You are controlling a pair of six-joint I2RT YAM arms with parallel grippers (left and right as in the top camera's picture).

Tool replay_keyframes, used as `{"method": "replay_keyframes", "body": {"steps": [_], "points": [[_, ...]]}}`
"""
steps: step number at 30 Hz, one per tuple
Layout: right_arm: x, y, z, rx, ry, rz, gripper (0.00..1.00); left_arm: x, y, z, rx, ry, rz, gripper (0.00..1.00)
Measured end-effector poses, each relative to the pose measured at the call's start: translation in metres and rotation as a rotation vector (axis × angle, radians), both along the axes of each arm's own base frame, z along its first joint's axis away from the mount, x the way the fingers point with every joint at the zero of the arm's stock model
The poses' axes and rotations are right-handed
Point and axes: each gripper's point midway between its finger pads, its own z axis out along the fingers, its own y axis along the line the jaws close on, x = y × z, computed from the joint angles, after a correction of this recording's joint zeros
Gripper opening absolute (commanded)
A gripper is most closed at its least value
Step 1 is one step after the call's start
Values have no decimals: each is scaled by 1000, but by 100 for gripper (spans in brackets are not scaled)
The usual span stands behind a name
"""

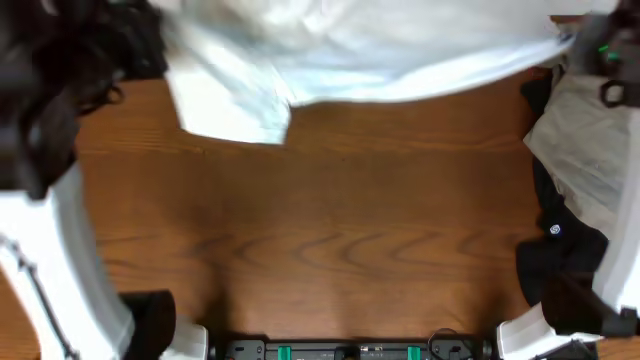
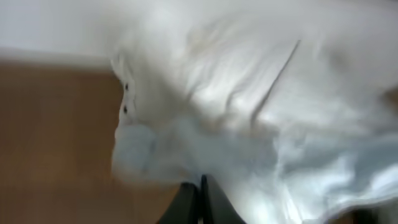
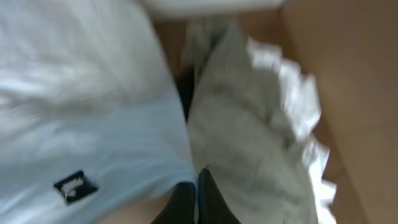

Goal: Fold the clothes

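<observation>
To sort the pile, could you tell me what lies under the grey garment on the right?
A black garment sticks out below the grey garment; how far it runs underneath is hidden.

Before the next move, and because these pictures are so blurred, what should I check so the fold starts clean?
1. The left gripper is shut on the T-shirt: ok.
2. The right gripper is shut on the T-shirt: ok.
3. Bare wood on the table to lay it on: ok.
4. The grey-olive garment is apart from the T-shirt: cannot tell; they appear edge to edge in the right wrist view.
5. Which way the print faces: cannot tell, too blurred.
</observation>
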Motion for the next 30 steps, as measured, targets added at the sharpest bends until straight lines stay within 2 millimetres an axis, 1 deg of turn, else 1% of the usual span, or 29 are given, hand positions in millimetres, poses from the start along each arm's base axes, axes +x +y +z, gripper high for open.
{"method": "replay_keyframes", "body": {"steps": [2, 4, 5, 7, 11, 13, 15, 18, 21, 24, 26, 28, 30], "points": [[-2, 0, -34, 8, 112, -3, 1, 6, 0, -51, 3, 183, -12, 6], [-8, 1, -67, 15, 219, -5, 1, 9, 0, -99, 9, 346, -24, 6], [-12, 1, -83, 19, 272, -5, 1, 9, 0, -122, 10, 418, -29, 6], [-21, 1, -109, 23, 356, -7, 1, 1, 0, -164, 9, 557, -38, 6], [-42, 2, -159, 31, 516, -10, 1, -27, -1, -224, 6, 778, -54, 6], [-56, 2, -181, 35, 595, -13, 1, -45, -3, -251, -1, 886, -60, 6], [-69, 0, -197, 42, 657, -23, 1, -61, -5, -272, -2, 971, -68, 6], [-88, -4, -215, 54, 735, -48, 1, -84, -12, -293, 5, 1069, -90, 6], [-103, -7, -225, 65, 793, -75, 1, -109, -19, -306, 19, 1144, -120, 6], [-113, -11, -230, 76, 823, -103, 1, -130, -24, -308, 29, 1168, -140, 6], [-117, -16, -232, 87, 828, -131, 1, -144, -24, -306, 32, 1152, -144, 6], [-117, -21, -233, 94, 820, -152, 1, -152, -23, -302, 34, 1110, -140, 7], [-114, -23, -234, 97, 804, -161, 1, -150, -20, -299, 43, 1043, -126, 6]]}}
